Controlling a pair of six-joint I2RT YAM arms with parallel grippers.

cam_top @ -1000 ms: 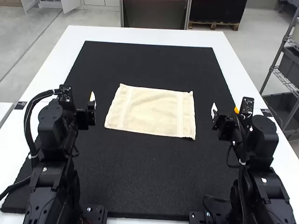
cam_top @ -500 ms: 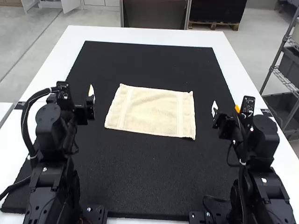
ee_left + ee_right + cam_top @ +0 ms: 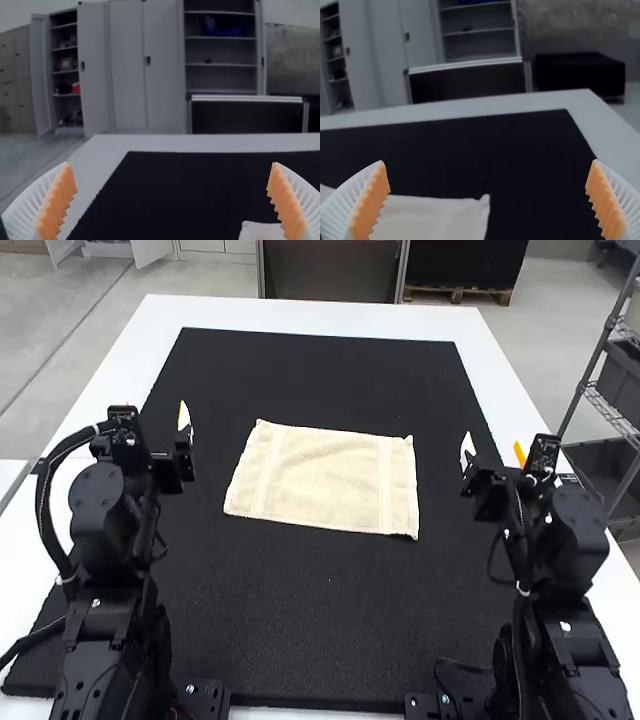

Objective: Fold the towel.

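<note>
The cream towel [image 3: 322, 480] lies flat as a wide rectangle, with a woven band near each short end. Off its left side is my left gripper [image 3: 185, 422], raised and apart from the cloth. My right gripper [image 3: 493, 452] is held up beyond the opposite side, not touching it either. In the left wrist view, the left gripper [image 3: 171, 167] has its fingers wide apart with nothing between them, and a bit of towel [image 3: 262, 231] shows. The right wrist view has the right gripper [image 3: 489, 164] spread and holding nothing, with a corner portion of towel [image 3: 430, 217] in sight.
A large black mat [image 3: 320, 610] lies under the towel, bordered by the white tabletop [image 3: 300, 315]. Bare mat surrounds the cloth on all sides. A wire rack [image 3: 612, 415] stands by the table's right edge.
The left gripper has shifted outward to the left, away from the towel. My right gripper has risen. The towel has stayed as it was.
</note>
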